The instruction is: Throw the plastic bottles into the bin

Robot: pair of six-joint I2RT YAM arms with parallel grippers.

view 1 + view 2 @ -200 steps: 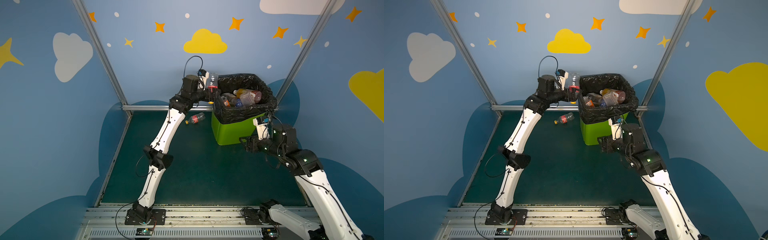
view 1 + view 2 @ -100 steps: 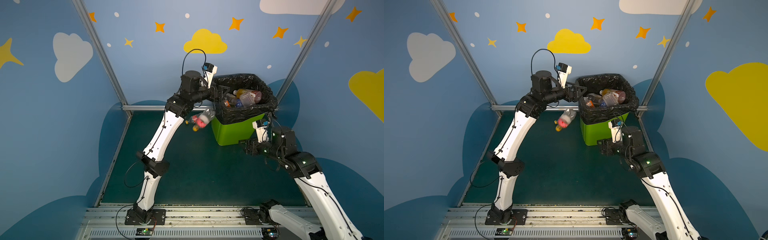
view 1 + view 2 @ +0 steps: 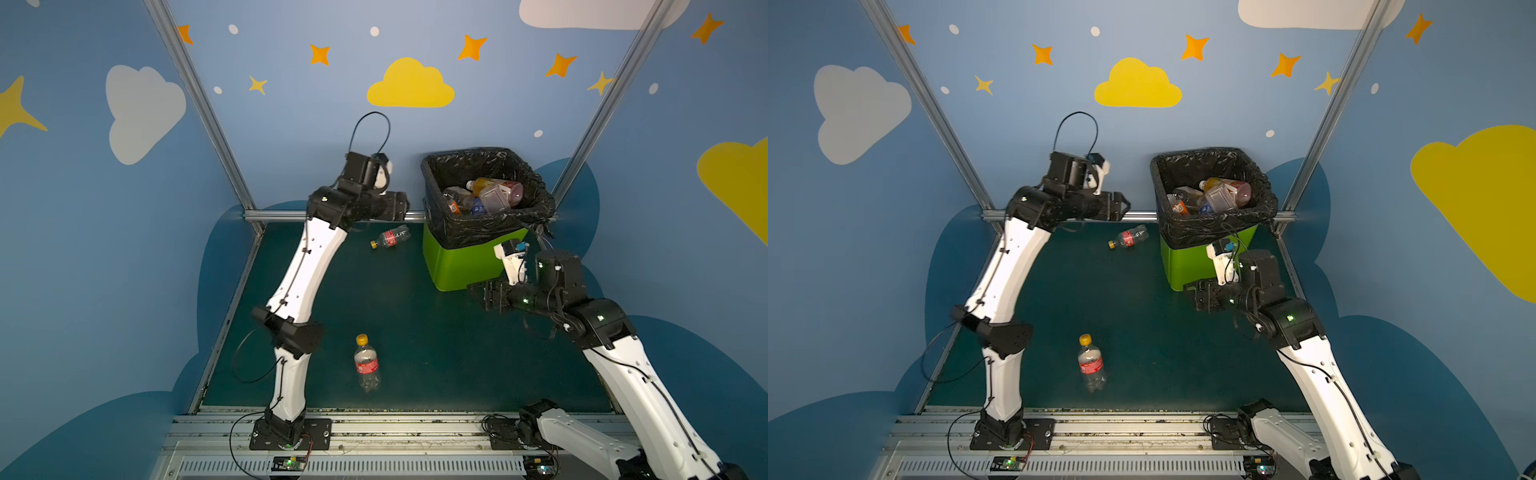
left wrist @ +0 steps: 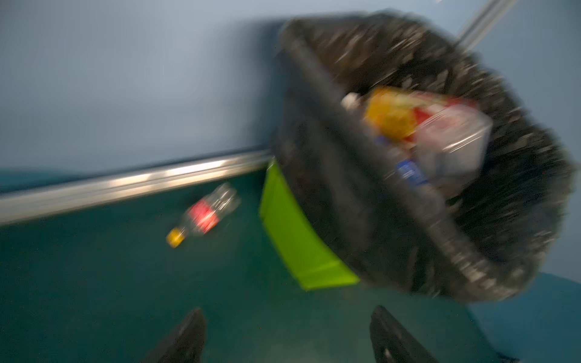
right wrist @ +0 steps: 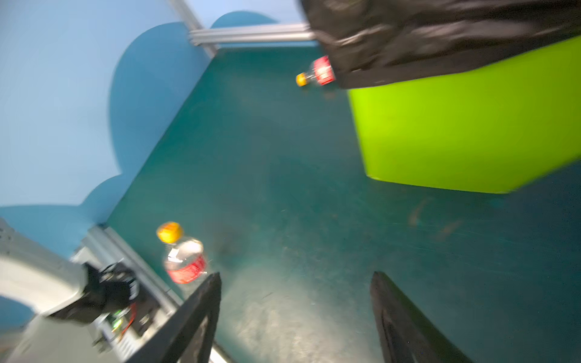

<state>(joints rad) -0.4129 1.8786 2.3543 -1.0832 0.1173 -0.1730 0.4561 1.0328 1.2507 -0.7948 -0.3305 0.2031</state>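
Blue painted walls [image 3: 104, 270] stand around a dark green floor [image 3: 415, 332]. Think of that floor as a clock, with twelve at the back wall. At about one o'clock stands the bin [image 3: 461, 266]. It is bright green, with a black bag [image 3: 478, 228] folded over its top edge. Lots of plastic bottles [image 3: 494, 194] are piled inside it, close to the top, and I can see orange, red and blue on them. Two more are out on the floor. The back bottle [image 3: 390, 238] has a red label and lies on its side at twelve o'clock. It is just beside the bin, and its yellow cap points to about eight o'clock. The front bottle [image 3: 366, 365] also has a red label and sits at about seven o'clock, well apart from the bin. Its yellow cap is toward twelve. It may be lying down, but I can't be sure from where I stand. The left gripper [image 3: 405, 206] is up high on the bin's nine o'clock side, near the rim but not touching, and above the back bottle. Its jaws are spread wide with nothing between them. The right gripper [image 3: 478, 295] is held well up on the bin's six o'clock side, in front of the green wall. It points toward nine o'clock, and its jaws are spread apart and empty too.
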